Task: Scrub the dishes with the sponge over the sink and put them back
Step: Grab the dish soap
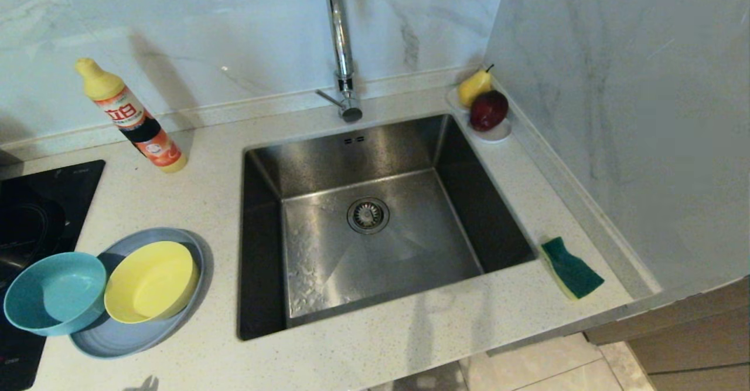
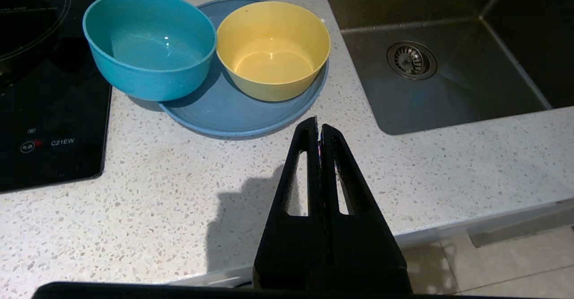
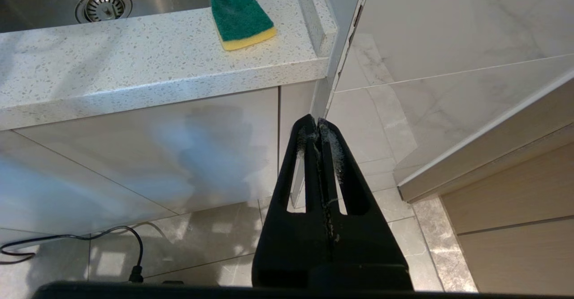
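On the counter left of the sink [image 1: 469, 203] lies a grey-blue plate [image 1: 135, 335] [image 2: 233, 113]. A yellow bowl [image 1: 151, 281] [image 2: 272, 50] stands on it, and a teal bowl [image 1: 55, 292] [image 2: 149, 45] rests half on its left rim. The sponge [image 1: 571, 267] [image 3: 237, 14], green side up, lies on the counter right of the sink. My left gripper [image 2: 319, 126] is shut and empty, held back over the counter's front edge, short of the plate. My right gripper [image 3: 317, 124] is shut and empty, held above counter height just out past the front edge, near the sponge. Neither gripper shows in the head view.
A tall chrome tap [image 1: 343, 45] stands behind the sink. A detergent bottle [image 1: 132, 118] leans at the back left. A white saucer [image 1: 498, 133] with a pear and a dark red fruit sits in the back right corner. A black hob [image 1: 29, 221] lies far left. A marble wall [image 1: 633, 115] closes the right side.
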